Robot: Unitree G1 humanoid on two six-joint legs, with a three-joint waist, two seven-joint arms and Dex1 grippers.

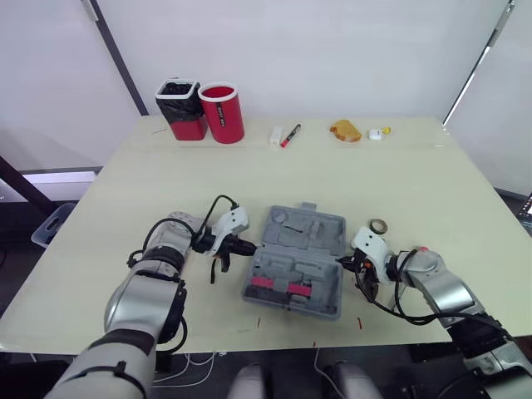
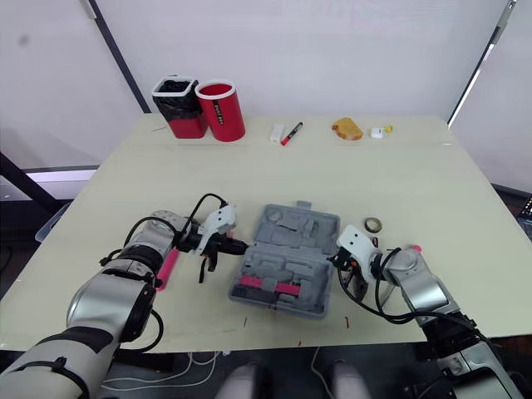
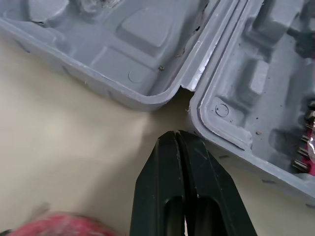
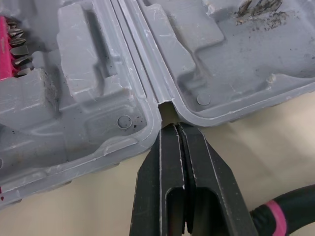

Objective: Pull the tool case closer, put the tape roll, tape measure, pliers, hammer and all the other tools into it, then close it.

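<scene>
Grey tool case point(image 1: 297, 259) is lying wide open on the table point(image 1: 416, 183), near the front edge and about in the middle; lid half points away from the robot, tray half sits nearest, with a pink bit strip point(image 1: 278, 286) in it.

Left gripper point(image 3: 176, 135) is at the case's left side, fingers pressed together with nothing between them; tips sit just short of the notch where the two halves hinge. Right gripper point(image 4: 174, 129) is mirrored on the right side, also pinched closed and empty, tips right at that hinge notch; can't tell if it's really touching.

Tape roll point(image 1: 379, 225) is flat on the table just beyond the right gripper, apart from the case; a black-and-pink handle point(image 4: 278, 216) lies beside that gripper's fingers; a pink-handled tool point(image 2: 169, 264) sits partly under the left forearm.

Far edge, well apart: black bin point(image 1: 178, 98) touching a red cup point(image 1: 223, 112), a white block point(image 1: 276, 136) beside a red marker point(image 1: 290, 135), and a yellowish lump point(image 1: 345, 130).
</scene>
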